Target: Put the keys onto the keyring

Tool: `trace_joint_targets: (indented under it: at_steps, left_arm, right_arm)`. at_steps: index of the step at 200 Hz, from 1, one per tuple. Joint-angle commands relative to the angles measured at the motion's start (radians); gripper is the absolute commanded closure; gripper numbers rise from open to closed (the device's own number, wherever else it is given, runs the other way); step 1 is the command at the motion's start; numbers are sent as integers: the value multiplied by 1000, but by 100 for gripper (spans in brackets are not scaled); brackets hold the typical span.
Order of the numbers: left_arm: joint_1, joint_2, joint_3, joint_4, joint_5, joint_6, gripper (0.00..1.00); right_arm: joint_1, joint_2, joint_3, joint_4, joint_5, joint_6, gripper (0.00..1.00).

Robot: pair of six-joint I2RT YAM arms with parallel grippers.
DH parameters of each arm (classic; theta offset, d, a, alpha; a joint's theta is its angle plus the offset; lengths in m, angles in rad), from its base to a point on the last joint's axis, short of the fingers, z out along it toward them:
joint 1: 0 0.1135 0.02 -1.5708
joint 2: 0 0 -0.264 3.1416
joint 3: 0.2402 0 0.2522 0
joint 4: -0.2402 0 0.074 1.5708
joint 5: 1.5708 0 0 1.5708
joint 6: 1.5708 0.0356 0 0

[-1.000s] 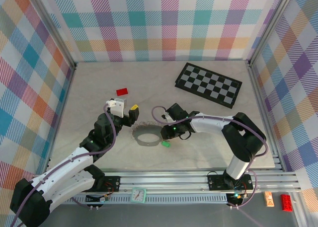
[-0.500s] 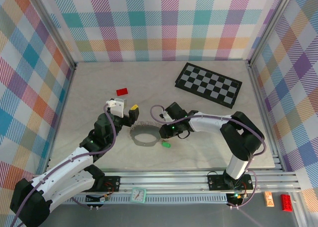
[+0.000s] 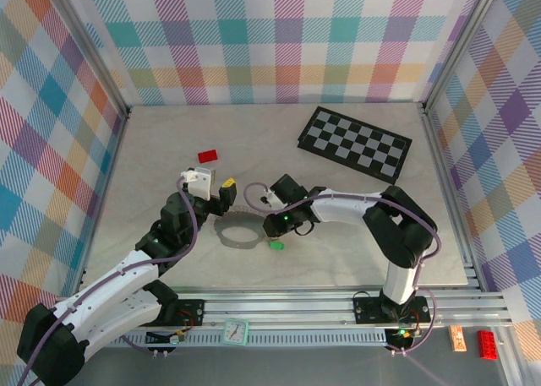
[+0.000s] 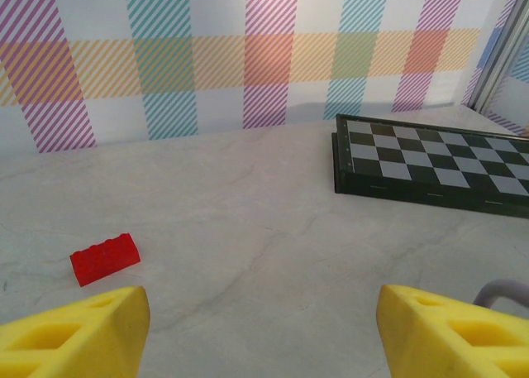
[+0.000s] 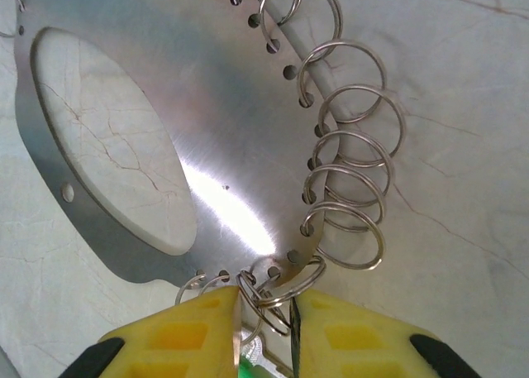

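Note:
The keyring point(image 3: 226, 240) is a flat silvery metal plate point(image 5: 207, 130) with an oval hole and several wire split rings point(image 5: 351, 159) along its edge, lying on the table in the middle. My right gripper point(image 3: 269, 226) point(image 5: 269, 328) is shut on the plate's near edge, with a few split rings pinched between its yellow fingers. A green-headed key point(image 3: 273, 245) point(image 5: 248, 370) lies right under that grip, mostly hidden by the fingers. My left gripper point(image 3: 224, 193) point(image 4: 264, 337) hovers open just left of the keyring, nothing between its fingers.
A small red block point(image 3: 208, 155) point(image 4: 104, 259) lies at the back left. A black-and-grey checkerboard point(image 3: 355, 144) point(image 4: 430, 163) sits at the back right. Metal frame rails and plaid walls bound the table.
My right gripper has closed on the keyring's edge and slid left, dragging the plate and the green key with it. The left arm has stayed still.

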Motion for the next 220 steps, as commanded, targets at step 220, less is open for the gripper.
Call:
trace_joint_targets:
  at_steps: [220]
  left_arm:
    - [92,-52,31,-151,7,11,30]
  right_arm:
    - [23,-222,-30,27,59,-520,100]
